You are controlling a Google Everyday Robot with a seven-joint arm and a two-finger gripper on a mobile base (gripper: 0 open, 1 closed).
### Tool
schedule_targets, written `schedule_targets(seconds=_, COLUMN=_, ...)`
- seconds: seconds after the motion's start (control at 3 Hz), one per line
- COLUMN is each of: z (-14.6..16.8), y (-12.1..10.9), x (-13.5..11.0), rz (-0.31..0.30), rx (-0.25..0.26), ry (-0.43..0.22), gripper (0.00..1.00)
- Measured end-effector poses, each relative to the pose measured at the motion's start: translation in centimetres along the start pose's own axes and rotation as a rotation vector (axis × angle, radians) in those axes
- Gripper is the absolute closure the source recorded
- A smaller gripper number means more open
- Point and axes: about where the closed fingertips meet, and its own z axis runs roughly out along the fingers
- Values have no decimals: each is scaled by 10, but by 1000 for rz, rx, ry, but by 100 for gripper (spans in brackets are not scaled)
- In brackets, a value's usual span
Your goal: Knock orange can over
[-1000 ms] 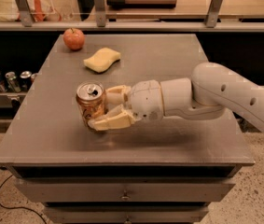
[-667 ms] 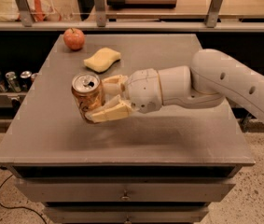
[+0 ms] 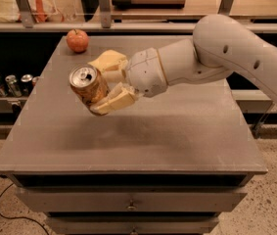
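Moved vs. prior frames: orange can (image 3: 88, 86) sits higher in view, tilted further, silver pull-tab top turned up-left toward cam; it stood on the table (image 3: 187, 136) 1 s ago and now appears clear of the surface, w/ a soft shadow beneath. Gripper (image 3: 103, 86) and arm (image 3: 216, 53) also higher and further left. Apple (image 3: 77, 40) unchanged at far-left corner. Item: can, shiny orange-copper aluminium, cylindrical, dark/pale script on side, over left-centre of tabletop. Item: gripper, two pale cream, blocky matte fingers (image 3: 118, 100), closed against the can's sides, one above and one below, holding it; smooth rounded off-white wrist housing behind. Item: arm, glossy white, tubular, entering from right. Item: table, flat matte grey-brown top, faintly scuffed, square-edged, w/ drawers (image 3: 133, 202) below bearing small metal pulls. Item: apple, round, red, stem dimple up. Item: small silver cans (image 3: 8, 83), upright in a row on a dark low shelf left of table.
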Motion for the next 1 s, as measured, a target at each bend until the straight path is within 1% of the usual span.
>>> schedule_targets(seconds=0.33, z=-5, y=-14, x=7, rz=-73, rx=-48, ry=119, gripper=100)
schedule_targets(seconds=0.67, z=-11, y=-21, x=16, rz=-143, rx=-105, ry=247, gripper=100)
schedule_targets(seconds=1.0, z=-21, y=-25, x=23, rz=-202, rx=-142, ry=358, gripper=100)
